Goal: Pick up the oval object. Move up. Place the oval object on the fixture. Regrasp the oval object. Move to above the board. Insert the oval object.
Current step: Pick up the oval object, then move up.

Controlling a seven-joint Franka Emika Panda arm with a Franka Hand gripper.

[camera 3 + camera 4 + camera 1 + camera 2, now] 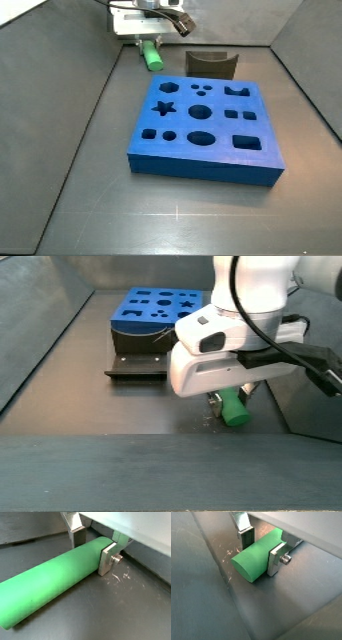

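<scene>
The arm [254,286] is glossy white, built of rounded, swollen segments with darker grey seams at the joints. A thick black cable [274,351] loops down along it and across the wrist. Below sits a boxy white hand housing [214,366] with small dark marks on its face. The pincer [93,548] ends in two flat silver metal fingers [107,559], thin plates with square edges; one carries a small round silver screw [117,559] on its outer side. In a side view the pincer [151,27] looks white, with black parts on top.
</scene>
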